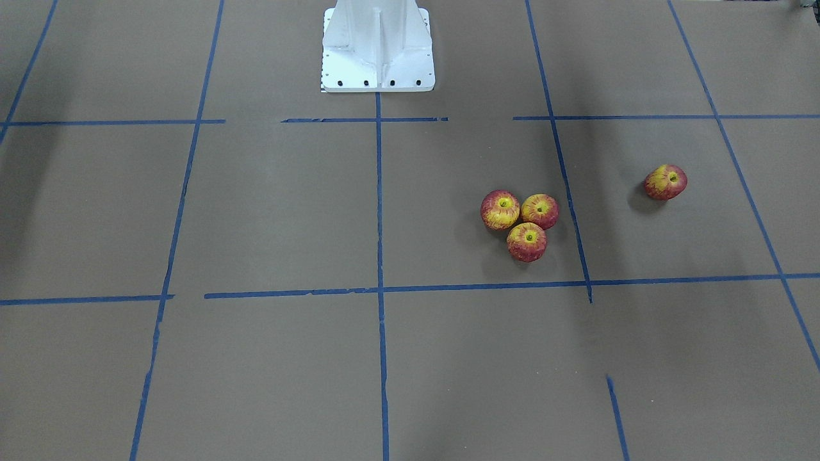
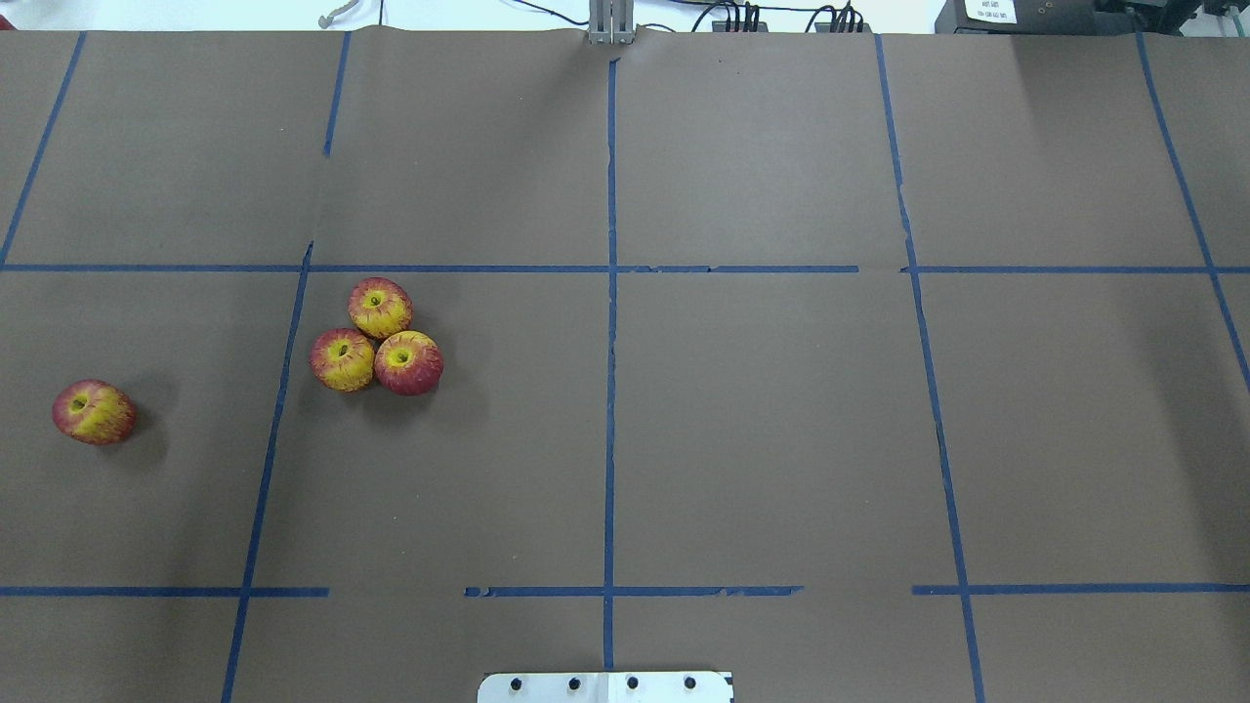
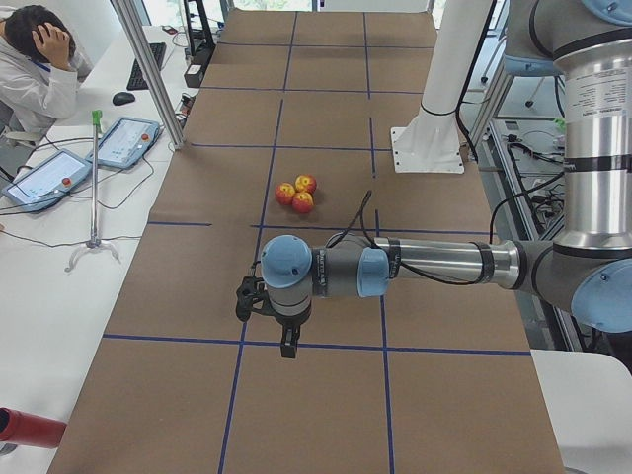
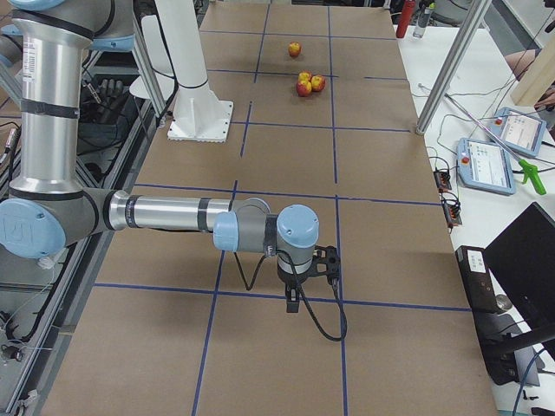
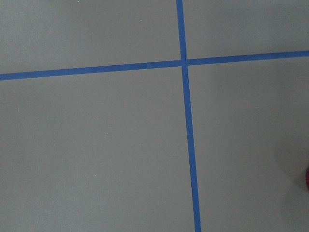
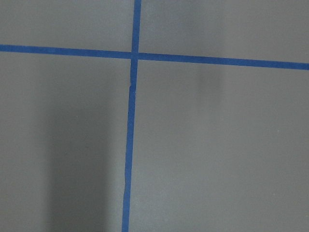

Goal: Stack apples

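Observation:
Three apples sit touching in a cluster on the brown table, left of centre in the overhead view. They also show in the front view. A fourth apple lies alone left of the cluster in the overhead view, also in the front view. My left gripper shows only in the exterior left view and hangs over the table well short of the cluster. My right gripper shows only in the exterior right view, far from the apples. I cannot tell whether either is open or shut.
Blue tape lines divide the brown table into squares. The robot's white base plate stands at the table's robot side. A side bench with tablets and a seated operator lies along the far side.

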`<state>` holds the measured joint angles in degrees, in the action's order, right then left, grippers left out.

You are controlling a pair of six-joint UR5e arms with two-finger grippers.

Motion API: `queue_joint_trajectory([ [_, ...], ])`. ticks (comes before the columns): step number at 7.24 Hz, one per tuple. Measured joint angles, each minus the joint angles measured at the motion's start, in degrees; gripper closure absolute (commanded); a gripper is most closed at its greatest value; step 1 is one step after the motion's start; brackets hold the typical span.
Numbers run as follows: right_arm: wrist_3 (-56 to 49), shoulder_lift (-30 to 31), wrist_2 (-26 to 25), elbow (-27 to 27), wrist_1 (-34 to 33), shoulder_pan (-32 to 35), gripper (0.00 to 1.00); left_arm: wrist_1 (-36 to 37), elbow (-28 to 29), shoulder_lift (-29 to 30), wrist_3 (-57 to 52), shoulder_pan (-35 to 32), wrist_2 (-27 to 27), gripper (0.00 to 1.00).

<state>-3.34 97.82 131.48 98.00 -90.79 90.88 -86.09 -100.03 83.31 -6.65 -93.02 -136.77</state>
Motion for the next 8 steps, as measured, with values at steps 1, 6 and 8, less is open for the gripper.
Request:
queue_joint_trajectory([
  [1, 0.0, 0.0, 0.0, 0.0, 0.0, 0.0, 0.00, 0.0, -0.7, -0.2, -0.3, 0.0, 0.0, 0.00],
  [6, 0.0, 0.0, 0.0, 0.0, 0.0, 0.0, 0.00, -0.9, -3.5, -1.5, -0.6, 1.1, -0.3, 0.00],
  [8, 0.0, 0.0, 0.0, 0.0, 0.0, 0.0, 0.00, -6.2, -3.6, -1.5, 3.0, 9.1, -3.2, 0.00],
])
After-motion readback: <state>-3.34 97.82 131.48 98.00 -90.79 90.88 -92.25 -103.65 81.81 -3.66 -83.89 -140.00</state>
